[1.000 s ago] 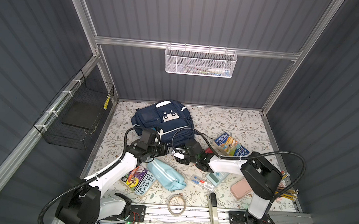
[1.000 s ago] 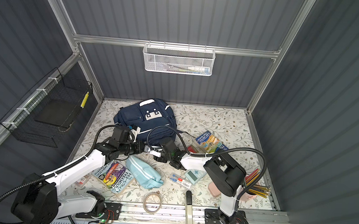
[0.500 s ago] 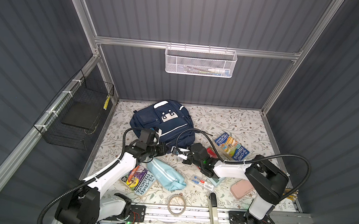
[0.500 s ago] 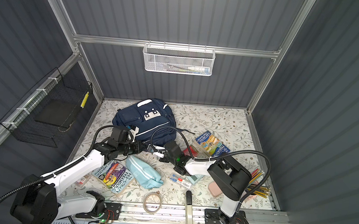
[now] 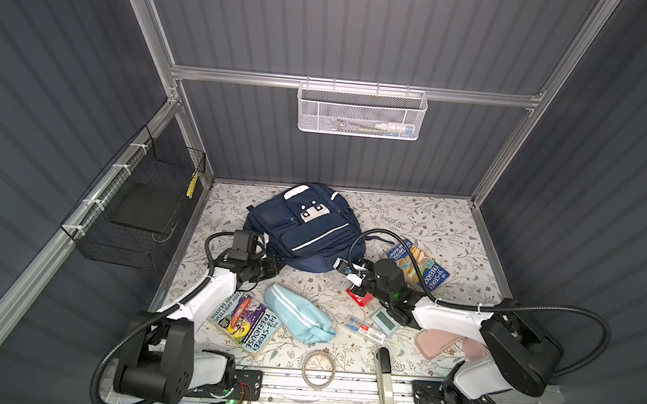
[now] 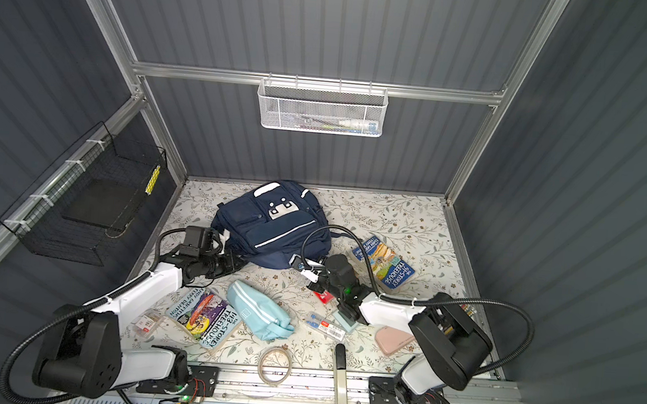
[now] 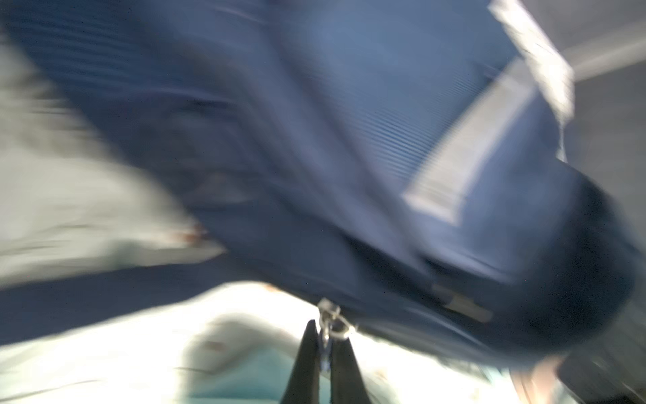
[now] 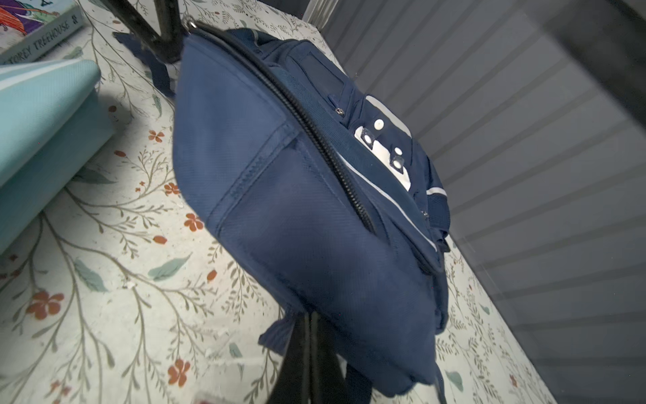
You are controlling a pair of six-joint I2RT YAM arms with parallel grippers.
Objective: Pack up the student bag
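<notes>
Bag: large navy blue fabric backpack (image 5: 303, 229), rear middle of floral table (image 5: 411, 226).
Left pincer (image 7: 327, 325): still pinching its metal zip pull (image 7: 328, 313).
Right pincer (image 8: 307, 323): spread a second ago, now clamped on its lower edge.

We read "143-STOREY TREEHOUSE", "ANDY GRIFFITHS" and "TERRY DENTON" on the cover of the purple book (image 5: 241, 317) at seven o'clock on the surface (image 5: 412, 218), "91-STOREY TREEHOUSE" on the blue book (image 5: 416, 264) at two o'clock, and "STOREY TREEHOUSE" on the purple book's spine in the right wrist view.
</notes>
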